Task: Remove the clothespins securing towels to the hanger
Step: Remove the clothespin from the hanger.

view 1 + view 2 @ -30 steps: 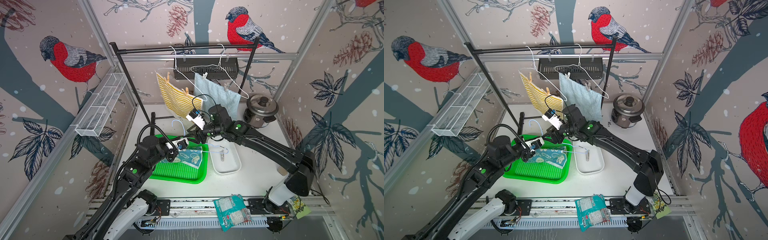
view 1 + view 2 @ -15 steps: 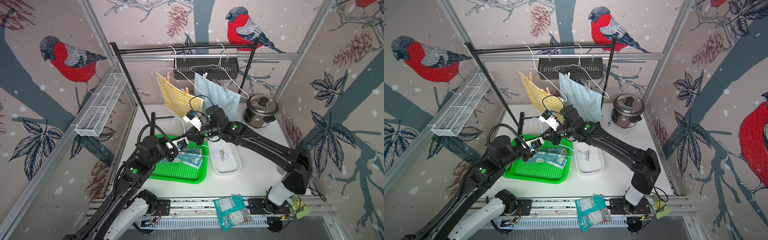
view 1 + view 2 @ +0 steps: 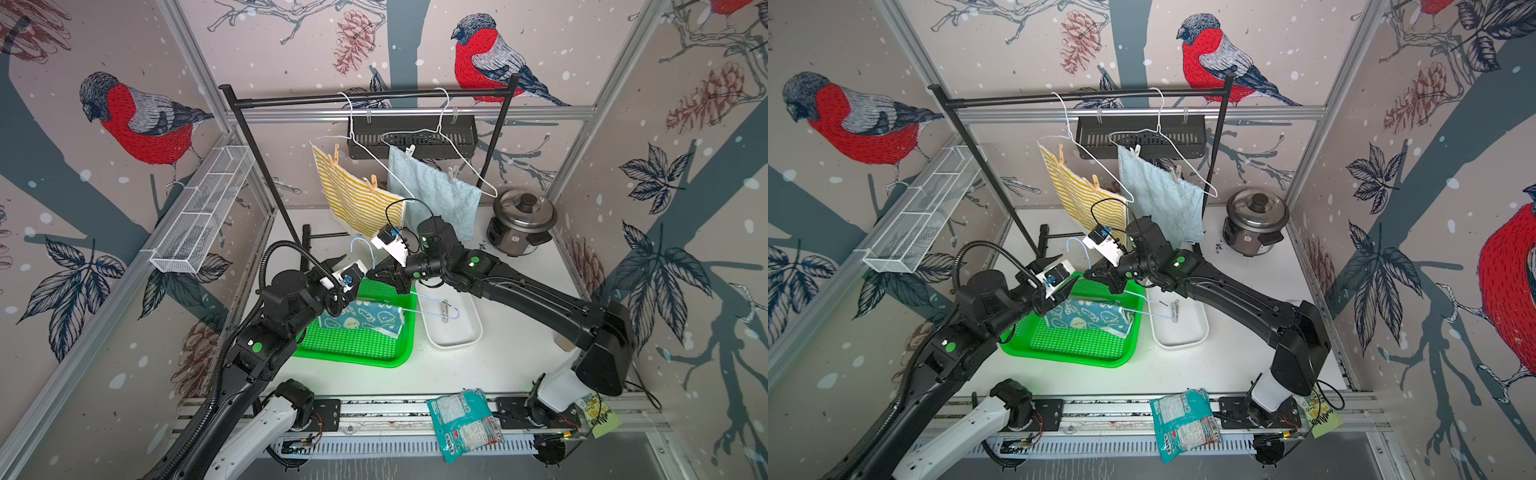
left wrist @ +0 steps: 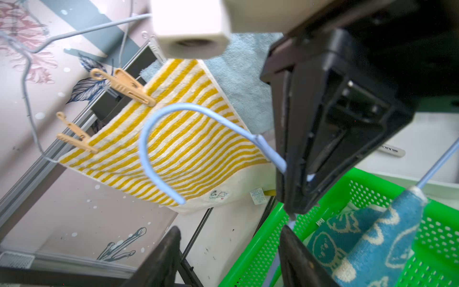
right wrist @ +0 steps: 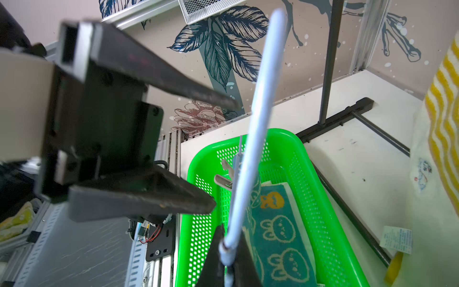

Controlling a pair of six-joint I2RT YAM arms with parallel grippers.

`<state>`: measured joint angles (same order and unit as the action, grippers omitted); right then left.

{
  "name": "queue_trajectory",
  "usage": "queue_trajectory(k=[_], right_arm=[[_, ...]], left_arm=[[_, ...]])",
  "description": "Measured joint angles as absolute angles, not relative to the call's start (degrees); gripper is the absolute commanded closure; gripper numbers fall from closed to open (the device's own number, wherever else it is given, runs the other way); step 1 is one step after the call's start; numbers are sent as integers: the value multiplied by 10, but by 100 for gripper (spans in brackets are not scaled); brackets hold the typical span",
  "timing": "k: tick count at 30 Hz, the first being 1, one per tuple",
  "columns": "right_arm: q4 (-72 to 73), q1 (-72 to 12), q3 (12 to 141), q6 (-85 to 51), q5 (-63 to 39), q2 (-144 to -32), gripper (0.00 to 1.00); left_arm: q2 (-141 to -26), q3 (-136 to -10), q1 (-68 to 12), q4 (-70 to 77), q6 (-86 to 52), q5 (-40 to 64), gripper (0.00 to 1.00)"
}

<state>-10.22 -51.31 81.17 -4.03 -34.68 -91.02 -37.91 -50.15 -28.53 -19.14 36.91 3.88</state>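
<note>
the right gripper is closed on the neck of the light-blue hanger, just under its hook, and holds it above the green basket; the teal towel hangs over the bar of this hanger and its lower part lies in the basket; one pale grey clothespin sits at the upper edge of the towel, beside the wire; the left gripper stands wide with nothing between its fingers, close to the right gripper, and the hanger's wire passes just beside one finger; another pale clothespin lies in the white tray, just beside the basket; on the black rack the yellow striped towel hangs with two tan clothespins on its upper edge, and next to it the light-blue towel hangs with two white clothespins
</note>
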Motion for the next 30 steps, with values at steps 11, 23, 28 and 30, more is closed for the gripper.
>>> queue_trajectory(k=[11,23,28,30], right_arm=[[-90,-460,776,5,-360,-882,100],[-51,-399,725,42,-414,-841,100],[-23,-398,710,23,-432,-839,100],[-11,-398,708,13,-435,-839,100]], left_arm=[[-326,-553,-284,-279,177,-51,6],[-407,-562,-121,-332,72,1,5],[-408,-523,-16,-315,12,105,20],[-405,-503,-5,-305,-23,144,29]])
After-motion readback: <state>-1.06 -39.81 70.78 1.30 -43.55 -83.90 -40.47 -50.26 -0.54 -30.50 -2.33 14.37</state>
